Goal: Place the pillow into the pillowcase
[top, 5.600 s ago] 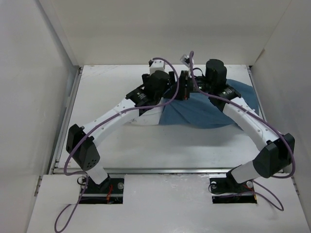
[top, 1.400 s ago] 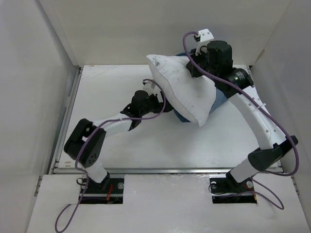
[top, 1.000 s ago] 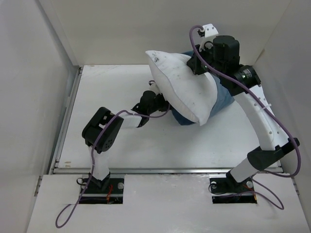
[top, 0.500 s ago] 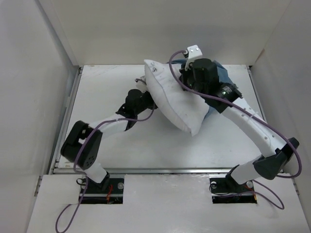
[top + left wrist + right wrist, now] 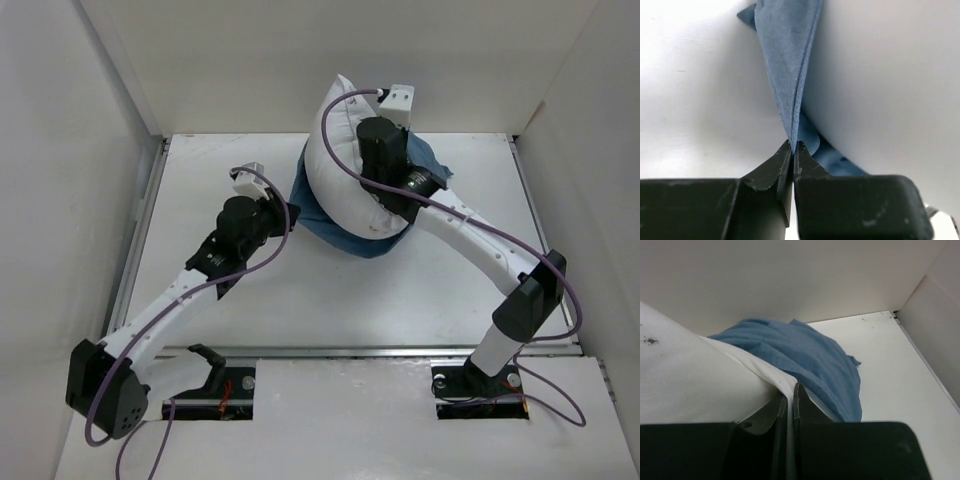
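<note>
The pillow [image 5: 340, 165] stands on end at the far middle of the table [image 5: 400, 290]. Its lower part is cupped in the pillowcase [image 5: 335, 235], whose cloth also bunches behind it to the right. The right gripper [image 5: 791, 390] is clenched on a fold of the pillow's white fabric, just beside the blue cloth. The left gripper [image 5: 792, 147] pinches the pillowcase's edge, the cloth taut along the pillow's side.

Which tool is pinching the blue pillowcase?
The left tool, shut on the pillowcase edge; the right tool grips the white pillow instead.
</note>
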Controlling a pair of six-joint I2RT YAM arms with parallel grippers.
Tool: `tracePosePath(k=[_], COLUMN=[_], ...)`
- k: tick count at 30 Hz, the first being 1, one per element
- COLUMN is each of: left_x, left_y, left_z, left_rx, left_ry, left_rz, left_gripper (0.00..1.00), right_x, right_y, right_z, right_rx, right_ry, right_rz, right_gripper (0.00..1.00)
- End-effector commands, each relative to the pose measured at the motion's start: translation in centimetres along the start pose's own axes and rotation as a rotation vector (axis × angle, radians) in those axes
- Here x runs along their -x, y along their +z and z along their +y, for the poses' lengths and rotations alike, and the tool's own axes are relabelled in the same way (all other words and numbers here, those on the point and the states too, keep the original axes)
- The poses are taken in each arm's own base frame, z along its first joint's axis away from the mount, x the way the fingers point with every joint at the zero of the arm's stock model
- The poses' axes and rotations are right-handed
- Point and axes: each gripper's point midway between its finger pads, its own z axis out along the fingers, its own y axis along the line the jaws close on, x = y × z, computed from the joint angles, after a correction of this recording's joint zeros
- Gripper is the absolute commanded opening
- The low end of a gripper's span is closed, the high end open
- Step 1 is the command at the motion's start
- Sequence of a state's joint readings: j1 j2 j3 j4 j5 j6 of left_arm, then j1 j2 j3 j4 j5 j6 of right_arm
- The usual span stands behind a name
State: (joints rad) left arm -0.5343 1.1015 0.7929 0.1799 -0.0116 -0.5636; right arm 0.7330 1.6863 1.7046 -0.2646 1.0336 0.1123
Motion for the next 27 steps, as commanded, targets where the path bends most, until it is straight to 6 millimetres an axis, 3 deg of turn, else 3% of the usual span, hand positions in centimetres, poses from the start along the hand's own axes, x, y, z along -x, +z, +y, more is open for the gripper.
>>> tracePosePath(k=[1,4,5,8,9,11,12,13,15,16,18,20,21,24,27], left_x=[8.0,8.8,8.9,8.8,8.5,8.5,8.2,8.1,7.8,8.1,7.0,6.4,5.8,5.3,4.8], left_y=[-5.2,-5.9,-5.9,-4.7,-4.2,-2.6,-2.1,-1.7,-1.3,-1.3,-1.5,-2.0,-2.5,-3.0,-3.2], left_z=[-2.8,-2.0,-1.8,-1.2,-1.0,0.2,0.7,1.8,3.8,4.3,6.8,8.3,9.8,11.0,11.0], left_rx=[-0.06,-0.02,-0.008,0.013,0.02,0.071,0.091,0.131,0.189,0.205,0.268,0.304,0.338,0.353,0.331], left_ry=[0.002,0.005,0.003,-0.021,-0.02,-0.044,-0.061,-0.08,-0.104,-0.116,-0.132,-0.16,-0.164,-0.182,-0.193], left_rz=[-0.269,-0.303,-0.311,-0.308,-0.3,-0.292,-0.286,-0.283,-0.266,-0.28,-0.268,-0.276,-0.273,-0.28,-0.271], left_gripper=[0.0,0.0,0.0,0.0,0.0,0.0,0.0,0.0,0.0,0.0,0.0,0.0,0.0,0.0,0.0], right_x=[-1.3,-1.2,-1.3,-2.0,-3.3,-3.7,-4.6,-4.5,-3.9,-2.1,0.5,2.5,5.1,7.4,8.0], right_y=[2.4,2.9,2.6,-0.3,-3.4,-7.7,-11.5,-12.9,-15.3,-16.2,-17.3,-18.2,-18.9,-17.3,-13.4], right_z=[-5.8,-4.8,-1.4,3.8,8.2,11.2,13.6,13.8,14.1,13.8,12.4,11.0,9.5,6.4,3.7], right_rx=[-0.293,-0.245,-0.06,0.32,0.614,0.89,1.112,1.185,1.296,1.323,1.336,1.337,1.32,1.143,0.861], right_ry=[-0.1,-0.12,-0.127,-0.164,-0.178,-0.164,-0.167,-0.165,-0.165,-0.149,-0.137,-0.116,-0.083,-0.015,0.052], right_rz=[-0.008,-0.018,-0.016,0.008,0.032,0.041,0.06,0.066,0.074,0.042,-0.009,-0.057,-0.13,-0.179,-0.148], right_gripper=[0.0,0.0,0.0,0.0,0.0,0.12,0.17,0.33,0.43,0.46,0.54,0.76,0.82,0.92,0.93])
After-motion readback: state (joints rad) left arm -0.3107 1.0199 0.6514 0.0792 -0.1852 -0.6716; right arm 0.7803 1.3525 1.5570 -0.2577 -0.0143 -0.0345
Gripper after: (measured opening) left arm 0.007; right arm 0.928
